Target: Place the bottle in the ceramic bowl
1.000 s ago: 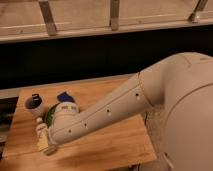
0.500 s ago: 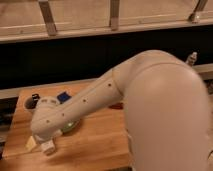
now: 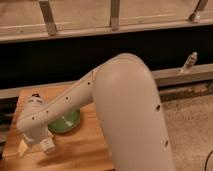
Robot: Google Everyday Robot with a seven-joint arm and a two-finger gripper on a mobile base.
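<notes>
The end effector (image 3: 39, 146), fingers apart, hangs low over the table (image 3: 85, 150) near the bowl (image 3: 66, 123). The bottle (image 3: 22, 148) cannot be clearly seen beside it.

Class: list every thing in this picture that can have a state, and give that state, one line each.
Gripper: open, low over the table near its front left corner, holding nothing.
Bottle: not clearly in view on the table; upright or lying, cannot tell.
Ceramic bowl: upright on the table, partly hidden by the arm; the part in view holds nothing.
Slim bottle: upright on the ledge at far right.
</notes>
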